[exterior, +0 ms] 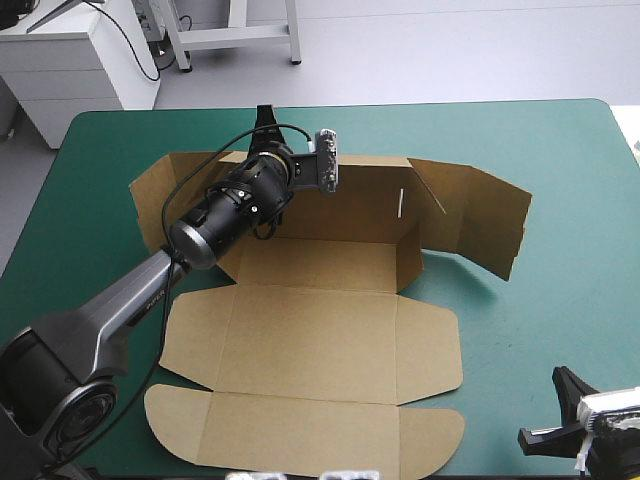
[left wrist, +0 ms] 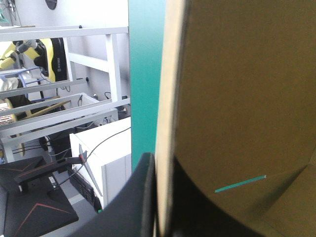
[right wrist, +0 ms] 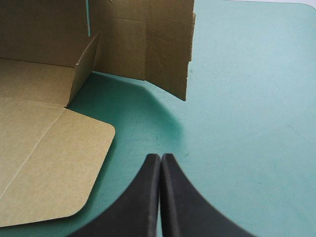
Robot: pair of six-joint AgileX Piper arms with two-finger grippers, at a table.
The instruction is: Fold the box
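The brown box (exterior: 320, 330) lies near the table's middle, its back wall raised, side wings standing, and the lid panels flat toward the near edge. My left gripper (exterior: 265, 125) sits at the top of the back wall's left part. In the left wrist view, its black fingers (left wrist: 133, 202) straddle the board's edge (left wrist: 237, 98), shut on it. My right gripper (exterior: 562, 382) is raised at the near right corner, apart from the box. The right wrist view shows it (right wrist: 161, 163) shut and holding nothing, with the box's right wing (right wrist: 168, 44) ahead of it.
Bare teal-green cover (exterior: 560, 300) stretches to the right of the box. A rounded lid flap (right wrist: 59, 163) lies flat beside my right gripper. A white cabinet (exterior: 70, 60) stands beyond the table's far left corner.
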